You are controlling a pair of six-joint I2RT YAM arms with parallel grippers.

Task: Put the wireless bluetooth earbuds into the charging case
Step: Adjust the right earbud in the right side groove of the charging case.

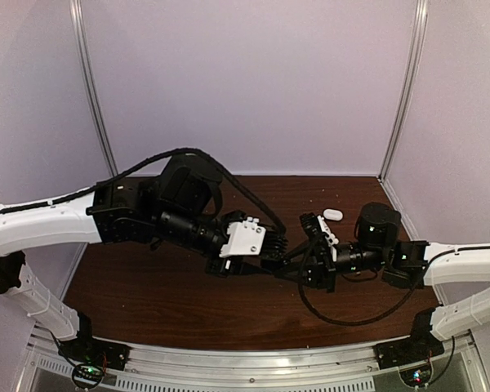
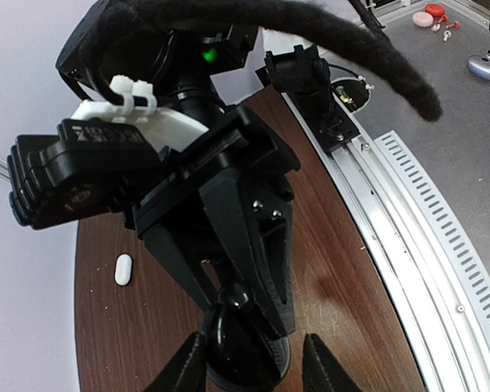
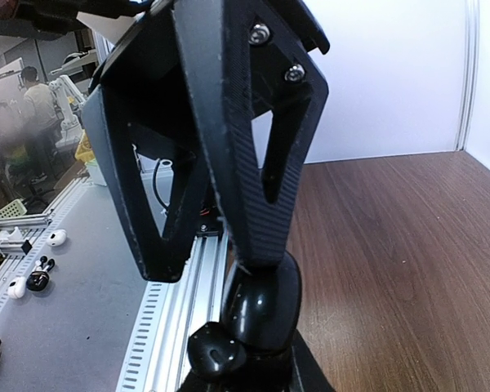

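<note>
The white charging case lies shut on the brown table at the back right, apart from both grippers; it also shows in the left wrist view. White earbuds show on the grey bench in the right wrist view. My two grippers meet above mid-table at a glossy black rounded piece that also shows in the right wrist view. My left gripper is open and straddles the black piece. My right gripper is shut on the same black piece.
An aluminium rail runs along the near table edge. White enclosure walls close the back and sides. A black cable hangs in a loop from the right arm. Small items lie on the grey bench outside the cell.
</note>
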